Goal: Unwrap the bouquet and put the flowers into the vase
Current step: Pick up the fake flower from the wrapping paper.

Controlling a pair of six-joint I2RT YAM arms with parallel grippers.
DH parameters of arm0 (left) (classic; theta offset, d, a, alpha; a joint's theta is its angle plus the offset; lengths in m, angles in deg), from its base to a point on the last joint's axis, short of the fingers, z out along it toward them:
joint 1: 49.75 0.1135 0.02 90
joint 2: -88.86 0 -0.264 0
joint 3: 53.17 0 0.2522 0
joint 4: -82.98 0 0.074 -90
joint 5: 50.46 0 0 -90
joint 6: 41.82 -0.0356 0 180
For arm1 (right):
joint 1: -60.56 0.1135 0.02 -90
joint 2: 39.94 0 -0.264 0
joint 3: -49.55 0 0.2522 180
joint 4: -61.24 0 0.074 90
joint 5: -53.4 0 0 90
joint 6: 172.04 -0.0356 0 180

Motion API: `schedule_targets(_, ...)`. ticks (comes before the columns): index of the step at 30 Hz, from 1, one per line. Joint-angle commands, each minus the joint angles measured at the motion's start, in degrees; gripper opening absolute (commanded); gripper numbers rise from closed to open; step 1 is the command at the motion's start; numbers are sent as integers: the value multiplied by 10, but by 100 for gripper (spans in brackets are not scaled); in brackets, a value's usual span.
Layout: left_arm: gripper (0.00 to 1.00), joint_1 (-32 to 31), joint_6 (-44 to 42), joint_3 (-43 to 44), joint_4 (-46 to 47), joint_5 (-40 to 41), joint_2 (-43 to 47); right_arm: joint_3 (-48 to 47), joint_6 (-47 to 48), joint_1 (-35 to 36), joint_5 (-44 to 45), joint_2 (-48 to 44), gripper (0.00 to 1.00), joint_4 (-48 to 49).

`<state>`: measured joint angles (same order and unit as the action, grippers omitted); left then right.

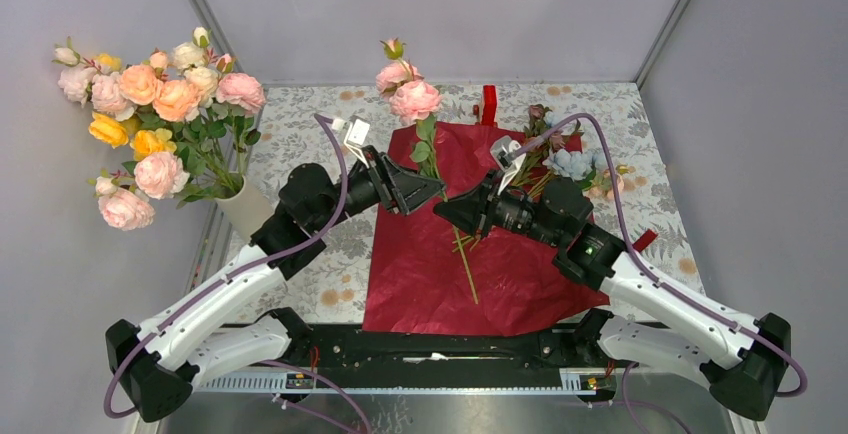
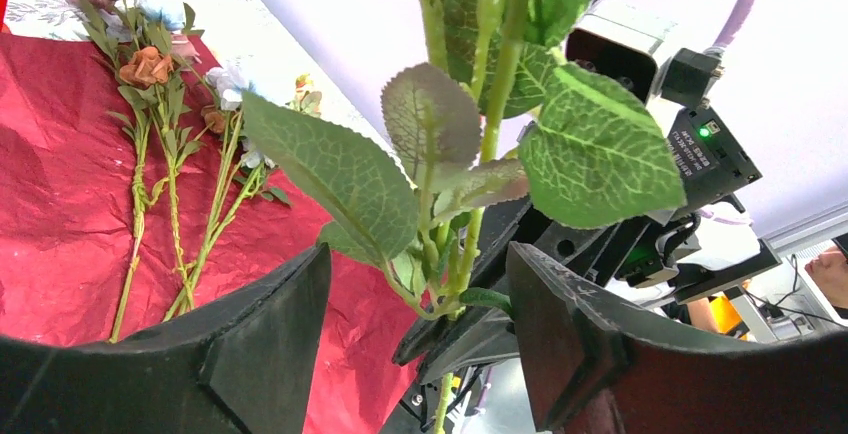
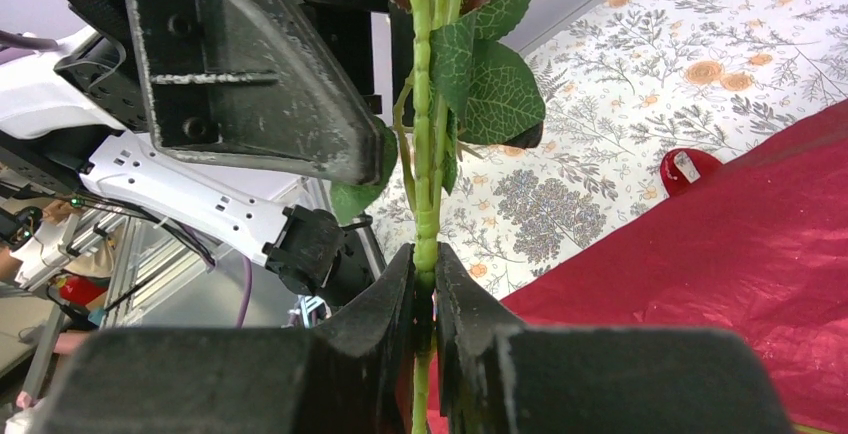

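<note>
right pincer (image 3: pixel 425 279) clamped on pink rose stem (image 3: pixel 426 184), centre frame | left pincer (image 2: pixel 420 294) jaws apart either side of same stem, no contact seen | wrapping paper (image 1: pixel 430 274) flat on tabletop (image 1: pixel 300 144): unwrap looks done | flowers (image 1: pixel 565 159) upper right on paper | vase (image 1: pixel 243 209) far left: placing all left

A peach, pink and yellow rose bunch (image 1: pixel 160 104) is standing at my floral desk's (image 1: pixel 290 139) left edge; a small red upright object (image 1: pixel 489 104) is sitting at its far edge.
</note>
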<state>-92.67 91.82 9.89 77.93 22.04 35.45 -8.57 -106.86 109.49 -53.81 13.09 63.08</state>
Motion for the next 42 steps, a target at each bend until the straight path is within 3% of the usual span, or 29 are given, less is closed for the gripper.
schedule_targets(1, 66, 8, 13, 19, 43, 4, 4, -42, 29, 11, -14, 9, 0, -10)
schedule_targets(8, 63, 18, 8, 27, 26, 5, 17, -53, 37, 13, -33, 27, 0, -32)
schedule_targets(12, 56, 28, 10, 26, 29, 5, 22, -54, 37, 17, -38, 30, 0, -34)
schedule_targets(23, 1, 39, 8, 34, 29, -14, 7, -66, 53, 26, -43, 32, 0, -74)
schedule_targets(25, 0, 40, 0, 35, 27, -17, 6, -62, 51, 26, -32, 28, 2, -79)
schedule_targets(30, 0, 41, -55, 45, -12, -12, 13, -45, 39, 26, 49, 1, 31, -95)
schedule_targets(32, 0, 42, -94, 52, -41, 5, 26, -38, 36, 26, 90, -17, 51, -108)
schedule_targets(35, 0, 42, -168, 69, -109, 57, 59, -24, 34, 26, 138, -57, 71, -121)
schedule_targets(38, 0, 42, -257, 96, -202, 124, 90, 0, 41, 26, 189, -97, 87, -126)
schedule_targets(42, 0, 42, -346, 145, -304, 266, 121, 48, 52, 26, 282, -154, 99, -127)
